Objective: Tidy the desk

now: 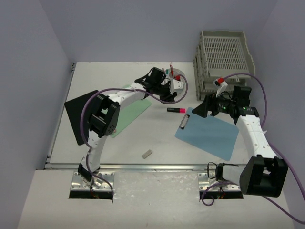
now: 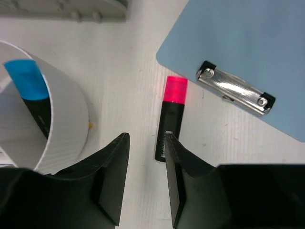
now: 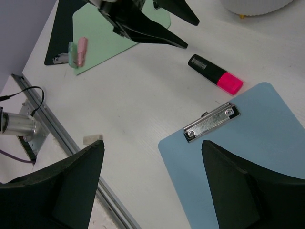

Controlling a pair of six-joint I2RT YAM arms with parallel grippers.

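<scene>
The white desk (image 1: pixel 143 138) holds a pink-capped black highlighter (image 1: pixel 176 110) lying flat beside the clip of a blue clipboard (image 1: pixel 207 131). My left gripper (image 2: pixel 146 138) hovers over the desk between a white cup (image 2: pixel 66 124) and that highlighter (image 2: pixel 172 119). Its jaws stand a little apart with nothing between them, and the right fingertip sits just short of the marker's black end. A blue-capped marker (image 2: pixel 28 81) stands inside the cup. My right gripper (image 3: pixel 152 143) hangs wide open above the blue clipboard's (image 3: pixel 248 157) clip end, holding nothing.
Grey stacked trays (image 1: pixel 224 57) stand at the back right. A green clipboard (image 1: pixel 128 114) and a black clipboard (image 1: pixel 76 117) lie at the left, with small pink and green pieces (image 3: pixel 78 51) on the green one. A small eraser (image 1: pixel 147 153) lies near the front rail (image 1: pixel 124 166).
</scene>
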